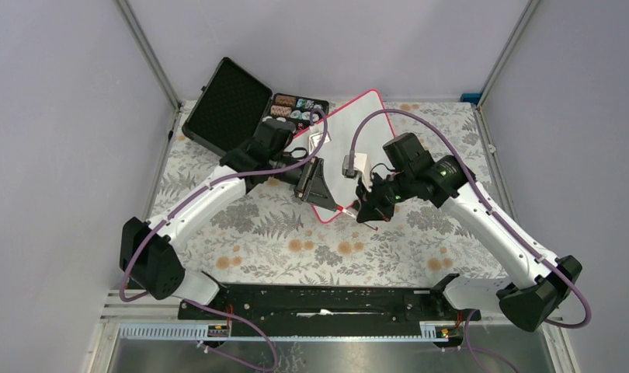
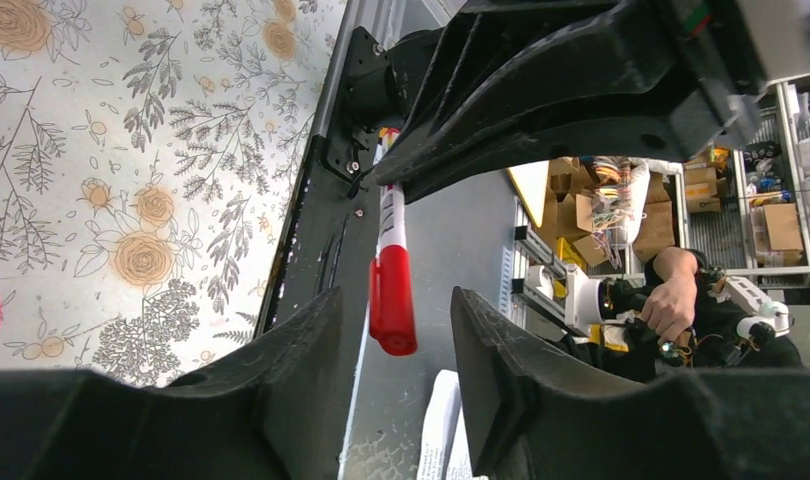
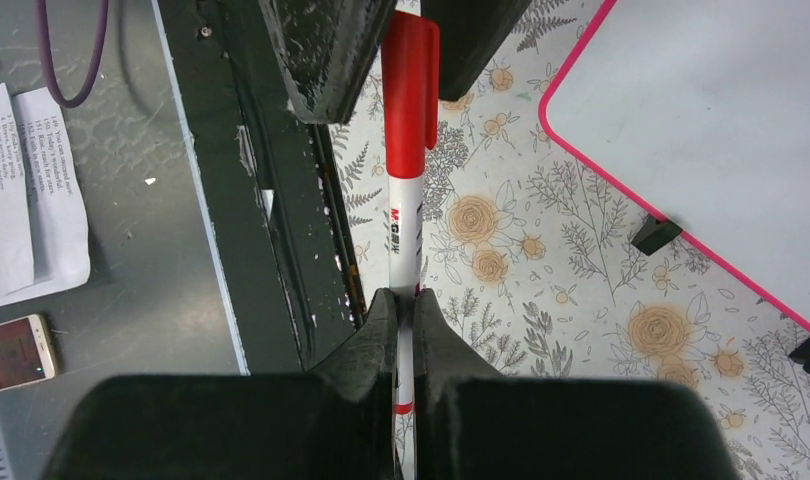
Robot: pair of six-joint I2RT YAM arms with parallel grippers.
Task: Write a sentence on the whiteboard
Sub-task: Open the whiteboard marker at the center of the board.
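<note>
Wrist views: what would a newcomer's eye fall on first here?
The red-capped marker, shared between both arms: the right gripper is shut on its white barrel, and the left gripper, open, flanks the cap. Beyond them, the pink-rimmed whiteboard lies askew on the floral tablecloth.

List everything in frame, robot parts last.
whiteboard: 1, white with pink-red rim, far centre of the table
marker: 1, white barrel, red cap on, between the two grippers
case: 1, black, foam-lined, open, far left
small items: several, mixed colours, inside the case
tablecloth: 1, white floral, over the table
paper: count unclear, white, printed, past the near edge
phone: 1, reddish screen, by the paper
left gripper: 1, black, open around the cap
right gripper: 1, black, shut on the barrel
</note>
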